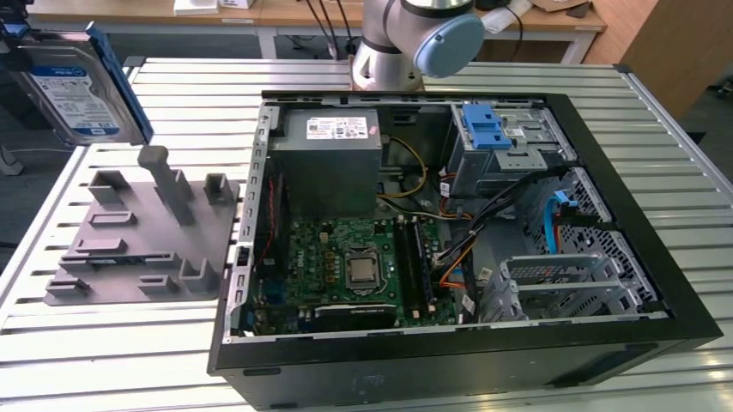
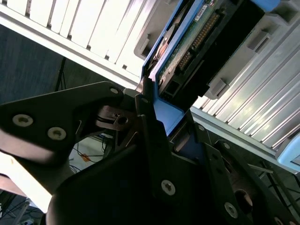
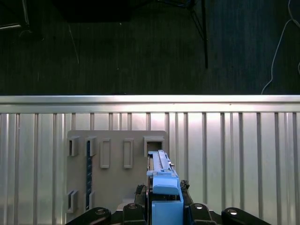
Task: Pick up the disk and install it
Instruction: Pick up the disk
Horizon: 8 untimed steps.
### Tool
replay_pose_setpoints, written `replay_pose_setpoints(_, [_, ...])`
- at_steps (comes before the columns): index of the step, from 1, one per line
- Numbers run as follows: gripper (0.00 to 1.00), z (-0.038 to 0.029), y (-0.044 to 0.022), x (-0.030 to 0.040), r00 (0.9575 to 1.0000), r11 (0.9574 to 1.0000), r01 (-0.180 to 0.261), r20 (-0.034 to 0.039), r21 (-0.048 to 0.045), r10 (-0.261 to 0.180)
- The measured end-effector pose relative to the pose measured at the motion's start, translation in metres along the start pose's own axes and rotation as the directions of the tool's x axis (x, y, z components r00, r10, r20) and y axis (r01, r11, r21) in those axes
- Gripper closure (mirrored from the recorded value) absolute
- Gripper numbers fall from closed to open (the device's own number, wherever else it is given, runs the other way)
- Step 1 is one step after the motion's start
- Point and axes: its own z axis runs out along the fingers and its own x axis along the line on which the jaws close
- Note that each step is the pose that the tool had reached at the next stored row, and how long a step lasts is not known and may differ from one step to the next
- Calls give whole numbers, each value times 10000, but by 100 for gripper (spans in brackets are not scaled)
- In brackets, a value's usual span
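The disk (image 1: 71, 90), a silver-grey drive with a blue-and-white label in a blue plastic bracket, hangs upright in the air at the exterior view's far left, above the grey fixture plate (image 1: 143, 232). In the first wrist view the disk (image 3: 161, 176) appears edge-on over that plate (image 3: 112, 168). My gripper (image 3: 164, 211) is shut on its blue bracket. The second wrist view shows a black finger (image 2: 152, 140) pressed against the bracket, with the disk's (image 2: 197, 37) circuit board and connector facing the camera.
The open black computer case (image 1: 641, 257) lies on the slatted metal table (image 1: 115, 360). Inside are a grey power-supply box (image 1: 332, 154), a motherboard (image 1: 355, 266), a blue-latched drive cage (image 1: 499, 137) and a metal bay (image 1: 567, 283). The arm's base (image 1: 396, 51) stands behind the case.
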Motion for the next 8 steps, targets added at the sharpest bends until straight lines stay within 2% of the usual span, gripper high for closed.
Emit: replay_pose_setpoints(8, [64,-57,2,-1,10000,10000,0,0,0,0])
